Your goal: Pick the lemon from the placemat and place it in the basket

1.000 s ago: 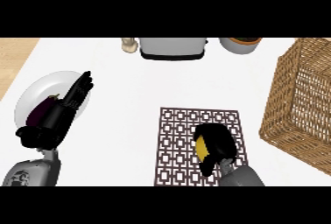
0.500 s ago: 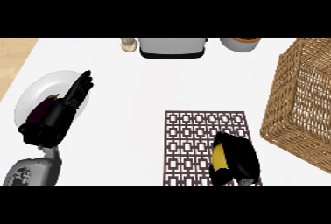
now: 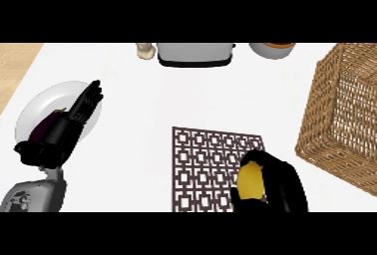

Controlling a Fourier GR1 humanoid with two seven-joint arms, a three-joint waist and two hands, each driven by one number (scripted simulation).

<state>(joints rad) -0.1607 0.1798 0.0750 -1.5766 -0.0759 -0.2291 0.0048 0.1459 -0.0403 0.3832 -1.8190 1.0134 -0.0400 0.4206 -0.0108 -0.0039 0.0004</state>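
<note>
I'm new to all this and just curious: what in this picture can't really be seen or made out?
- Lemon, head view: mostly wrapped by the right hand.
- Basket: cut off by the right edge, its inside unseen.
- Plate: partly covered by the left hand; an eggplant beneath it is partly hidden.
- Items along the top edge: cropped.

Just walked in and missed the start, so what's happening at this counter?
The right hand is curled round a yellow lemon over the patterned placemat. The wicker basket stands to its right, and the lemon is not in it yet. The left hand rests open over a white plate.
</note>
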